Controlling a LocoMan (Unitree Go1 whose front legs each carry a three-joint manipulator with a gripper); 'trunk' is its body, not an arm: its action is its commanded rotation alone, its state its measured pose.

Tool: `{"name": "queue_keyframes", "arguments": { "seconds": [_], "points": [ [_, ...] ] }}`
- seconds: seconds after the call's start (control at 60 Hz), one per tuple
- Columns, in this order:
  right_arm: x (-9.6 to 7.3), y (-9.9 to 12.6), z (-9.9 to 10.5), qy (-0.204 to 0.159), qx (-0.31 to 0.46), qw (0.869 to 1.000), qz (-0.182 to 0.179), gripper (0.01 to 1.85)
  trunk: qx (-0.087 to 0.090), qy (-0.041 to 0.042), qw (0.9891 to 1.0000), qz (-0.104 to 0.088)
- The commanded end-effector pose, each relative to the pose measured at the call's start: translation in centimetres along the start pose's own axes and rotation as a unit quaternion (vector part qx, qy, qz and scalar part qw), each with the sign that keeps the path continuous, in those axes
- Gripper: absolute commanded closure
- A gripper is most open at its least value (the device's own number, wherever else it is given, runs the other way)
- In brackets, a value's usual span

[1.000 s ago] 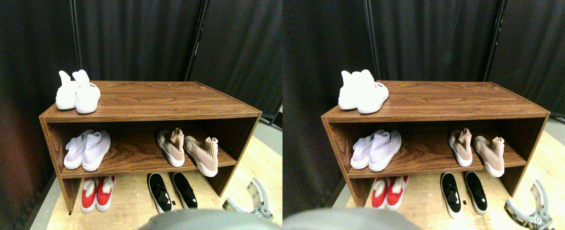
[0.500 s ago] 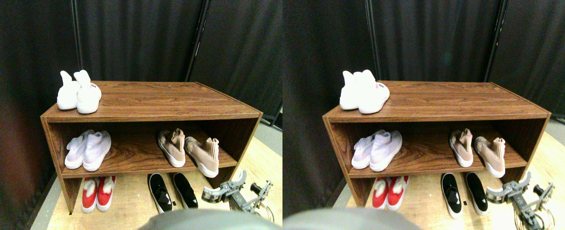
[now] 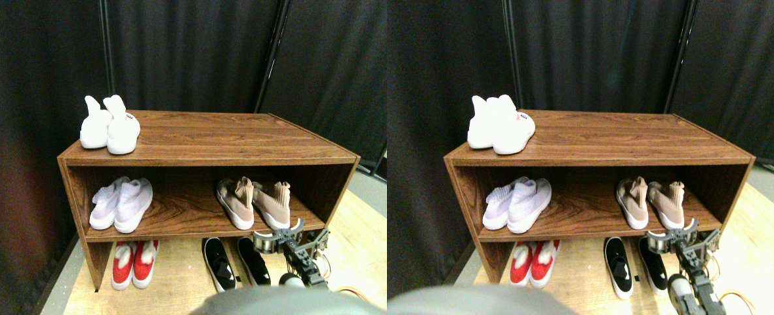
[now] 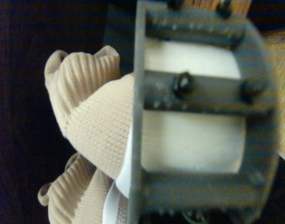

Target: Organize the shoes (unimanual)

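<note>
**Wrist view: nudging the pink shoe into line**

We see the pincer at the middle shelf's front edge, against the right pink shoe's toe; whether it grips, we cannot tell. Next, we judge, a push squaring it with its mate. Walnut rack, black curtains behind.

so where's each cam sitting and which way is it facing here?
Stereo pair: on the robot's front, looking forward and down at the shoe rack; the right hand shows at lower right, at the right pink shoe.
Wrist: on the right manipulator, looking along the hand at that pink shoe close up; a dark jaw frame fills the view.
Shared: the pink pair, the hand.
</note>
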Motion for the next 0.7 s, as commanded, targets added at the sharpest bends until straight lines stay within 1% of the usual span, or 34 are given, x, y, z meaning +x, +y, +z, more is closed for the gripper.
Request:
{"name": "queue_keyframes", "arguments": {
  "seconds": [0.017,0.1,0.133,0.217,0.3,0.317,0.35,0.383,0.4,0.417,0.483,0.533,0.567,0.617,0.633,0.7],
  "points": [
    [0.9,0.3,0.0,-0.009,-0.006,1.000,0.007,0.58,-0.012,0.0121,0.9998,0.007],
    [1.2,0.2,-0.1,-0.009,0.006,1.000,0.005,0.56,-0.013,0.0126,0.9998,0.008],
    [1.4,0.1,-0.1,-0.011,0.008,1.000,0.004,0.62,-0.013,0.0133,0.9998,0.009],
    [1.2,0.2,0.0,-0.009,-0.003,1.000,0.006,0.50,-0.013,0.0136,0.9998,0.009],
    [0.1,0.7,0.1,-0.007,-0.014,1.000,0.011,0.46,-0.013,0.0151,0.9998,0.009],
    [0.1,0.7,0.1,-0.007,-0.014,1.000,0.011,0.46,-0.012,0.0156,0.9998,0.010],
    [-0.5,1.1,0.3,-0.002,-0.013,1.000,0.013,0.38,-0.012,0.0168,0.9997,0.009],
    [-0.7,1.2,0.3,0.000,-0.012,1.000,0.014,0.36,-0.012,0.0165,0.9998,0.009],
    [-1.5,1.6,0.4,0.008,-0.007,1.000,0.020,0.33,-0.010,0.0166,0.9998,0.008],
    [-1.9,1.8,0.4,0.010,-0.008,1.000,0.024,0.33,-0.010,0.0170,0.9998,0.007],
    [-2.5,2.2,0.5,0.017,-0.010,0.999,0.032,0.32,-0.009,0.0171,0.9998,0.006],
    [-3.6,2.7,0.6,0.028,-0.016,0.999,0.044,0.28,-0.009,0.0178,0.9998,0.005],
    [-3.9,2.9,0.7,0.028,-0.014,0.998,0.045,0.29,-0.008,0.0177,0.9998,0.005],
    [-4.9,3.2,0.8,0.038,-0.010,0.998,0.051,0.32,-0.008,0.0177,0.9998,0.005],
    [-5.1,3.3,0.9,0.039,-0.008,0.998,0.052,0.32,-0.008,0.0189,0.9998,0.004],
    [-5.8,3.5,1.0,0.040,-0.006,0.998,0.054,0.34,-0.008,0.0189,0.9998,0.004]
  ]
}}
